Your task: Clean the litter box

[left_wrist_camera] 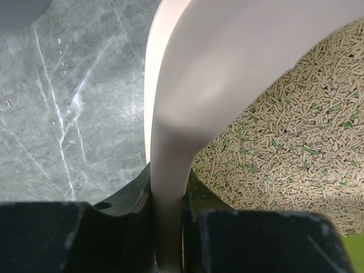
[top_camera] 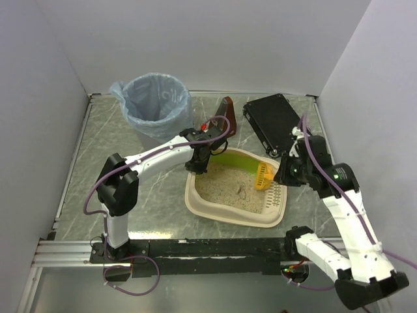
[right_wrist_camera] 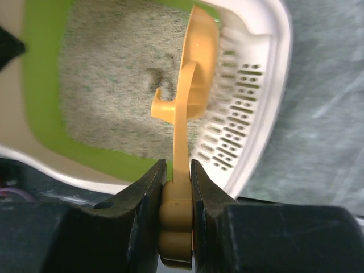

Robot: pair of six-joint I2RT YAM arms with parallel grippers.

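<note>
Top external: litter box (top_camera: 228, 217) is set on tabletop (top_camera: 150, 195).
Left end effector (left_wrist_camera: 168, 227): clamped on its rim.
Right end effector (right_wrist_camera: 176, 187): closed around orange scoop (right_wrist_camera: 196, 85).

A: Where is the tabletop (top_camera: 146, 202) open?
B: Left of the litter box (top_camera: 221, 214), bare stone runs to the left wall; the near strip is free too.
A: And farther back?
B: Crowded: bin (top_camera: 153, 104) far left, black case (top_camera: 273, 120) far right, a dark upright piece (top_camera: 226, 109) between. The left claw (top_camera: 197, 165) pinches the box's far-left rim; the right claw (top_camera: 280, 175), gripping the orange scoop (top_camera: 264, 176), blocks its right end.
</note>
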